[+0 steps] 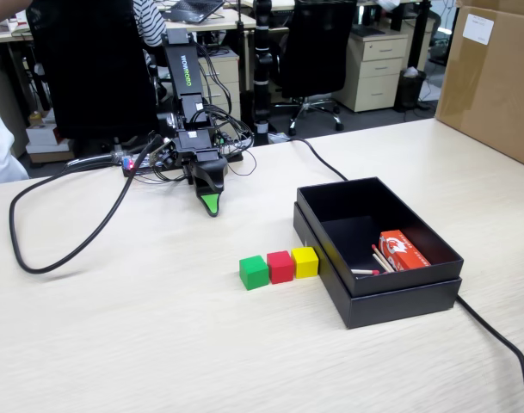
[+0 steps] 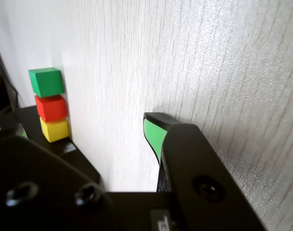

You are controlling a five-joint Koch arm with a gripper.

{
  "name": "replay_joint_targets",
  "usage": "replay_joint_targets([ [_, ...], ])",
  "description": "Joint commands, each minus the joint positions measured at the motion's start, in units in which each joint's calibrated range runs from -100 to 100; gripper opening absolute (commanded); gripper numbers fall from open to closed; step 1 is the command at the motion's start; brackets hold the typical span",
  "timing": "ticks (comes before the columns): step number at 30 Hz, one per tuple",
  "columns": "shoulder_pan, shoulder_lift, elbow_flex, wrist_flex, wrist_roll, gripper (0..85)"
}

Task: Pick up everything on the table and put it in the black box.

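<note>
Touching cubes (image 1: 280, 267) run out from black box's (image 1: 330, 267) side.

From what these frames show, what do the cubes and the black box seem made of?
The green cube, red cube and yellow cube look like painted wood or plastic: flat, matte faces with no glare, so the material stays open. The black box looks like matte cardboard: thin straight walls with a doubled rim.
</note>
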Motion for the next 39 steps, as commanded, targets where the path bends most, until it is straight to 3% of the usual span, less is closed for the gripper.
replay_joint_targets([
  [1, -0.2, 0.0, -0.7, -2.1, -0.3, 47.6],
  [15, -0.8, 0.7, -0.1, -2.4, -0.3, 47.9],
  [20, -1.4, 0.7, 3.3, -7.4, -0.2, 48.7],
  [30, -1.9, 3.0, 20.8, -23.4, 0.8, 49.1],
  [39, -0.3, 19.1, 46.8, -44.8, 1.3, 47.1],
])
